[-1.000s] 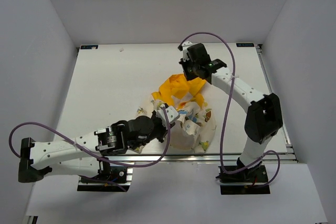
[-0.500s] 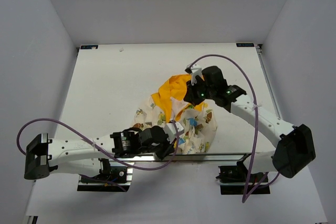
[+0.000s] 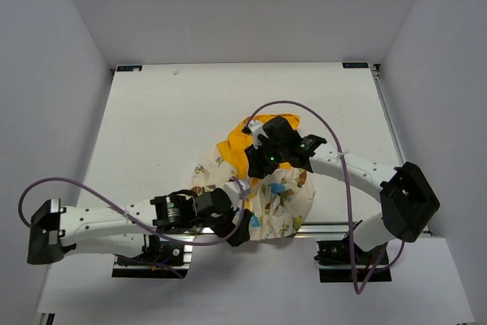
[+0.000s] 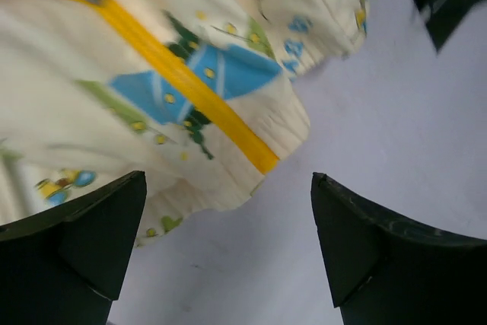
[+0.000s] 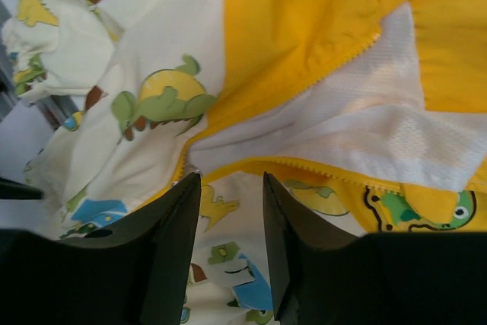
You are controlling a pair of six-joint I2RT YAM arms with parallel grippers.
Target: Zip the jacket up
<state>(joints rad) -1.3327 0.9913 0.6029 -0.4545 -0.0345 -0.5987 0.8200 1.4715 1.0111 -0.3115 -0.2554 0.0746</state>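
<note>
The left tool (image 4: pixel 228 188) is held spread wide beside the hem of the jacket (image 3: pixel 283 197). The right tool (image 5: pixel 232 180) is held narrowly parted over it.

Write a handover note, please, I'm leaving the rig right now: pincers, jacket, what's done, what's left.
Left pincer: open, empty, low at the hem of the jacket, near the table front edge.
Right pincer: open with a narrow gap, over the yellow lining, gripping nothing visible.
Jacket: crumpled heap between the arms, front closed low down, open at the top.
Done: zipped low down; the zipper teeth lie apart at the top.
Left: spread it, pull up the slider, which is not visible.
</note>
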